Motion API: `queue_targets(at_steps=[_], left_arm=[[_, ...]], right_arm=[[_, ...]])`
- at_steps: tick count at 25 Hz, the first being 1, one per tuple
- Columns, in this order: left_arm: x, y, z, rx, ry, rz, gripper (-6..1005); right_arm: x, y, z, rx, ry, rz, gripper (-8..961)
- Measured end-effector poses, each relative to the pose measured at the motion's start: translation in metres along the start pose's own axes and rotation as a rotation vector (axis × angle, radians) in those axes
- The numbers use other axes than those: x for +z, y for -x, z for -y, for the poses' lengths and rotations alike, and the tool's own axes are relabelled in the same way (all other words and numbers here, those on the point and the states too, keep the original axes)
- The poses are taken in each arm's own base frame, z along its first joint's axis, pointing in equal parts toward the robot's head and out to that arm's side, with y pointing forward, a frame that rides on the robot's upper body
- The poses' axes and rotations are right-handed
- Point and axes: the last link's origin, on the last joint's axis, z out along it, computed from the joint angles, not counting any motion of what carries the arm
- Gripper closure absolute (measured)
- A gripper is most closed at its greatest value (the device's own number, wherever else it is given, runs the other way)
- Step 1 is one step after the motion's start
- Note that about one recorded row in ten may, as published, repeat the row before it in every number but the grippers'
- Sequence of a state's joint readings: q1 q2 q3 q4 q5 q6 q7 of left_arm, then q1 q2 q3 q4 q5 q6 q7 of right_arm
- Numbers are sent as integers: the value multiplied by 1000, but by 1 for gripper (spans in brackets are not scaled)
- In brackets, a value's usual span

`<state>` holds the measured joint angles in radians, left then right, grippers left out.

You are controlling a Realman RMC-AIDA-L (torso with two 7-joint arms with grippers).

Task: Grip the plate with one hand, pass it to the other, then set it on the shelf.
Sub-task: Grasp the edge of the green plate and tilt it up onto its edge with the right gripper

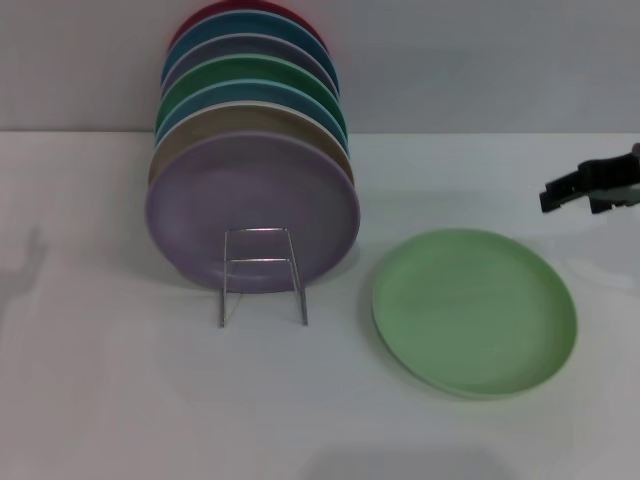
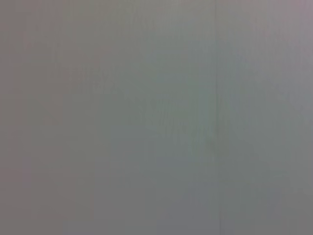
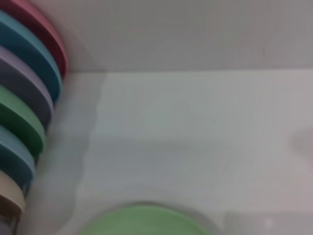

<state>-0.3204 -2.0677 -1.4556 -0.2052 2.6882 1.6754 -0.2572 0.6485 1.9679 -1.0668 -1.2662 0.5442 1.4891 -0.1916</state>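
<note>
Right end effector (image 1: 578, 192) hovers beyond the plate (image 1: 474, 310), fingers mostly spread, holding nothing

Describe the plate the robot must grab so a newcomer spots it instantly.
Start at the rack of upright plates on the white table. To its right, toward the right gripper, lies the pale green plate. It is the only one lying flat, alone.

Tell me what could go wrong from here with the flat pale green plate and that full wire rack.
The round pale green plate lies flat on the white table, so the right gripper, off to its far right side, may struggle to get under the rim and could push it instead. The thin silver wire rack already holds a row of upright plates, the lilac plate in front, so adding one might knock them.
</note>
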Motion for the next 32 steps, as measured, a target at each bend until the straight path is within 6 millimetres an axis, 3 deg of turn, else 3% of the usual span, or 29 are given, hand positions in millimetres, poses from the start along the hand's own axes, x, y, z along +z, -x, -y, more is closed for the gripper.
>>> queue_targets(at_steps=[9, 32], left_arm=[[3, 1, -4, -10, 3, -6, 157], [1, 0, -4, -41, 8, -5, 157]], right_arm=[[19, -4, 11, -16, 14, -125, 268], [54, -29, 24, -18, 21, -194, 274]])
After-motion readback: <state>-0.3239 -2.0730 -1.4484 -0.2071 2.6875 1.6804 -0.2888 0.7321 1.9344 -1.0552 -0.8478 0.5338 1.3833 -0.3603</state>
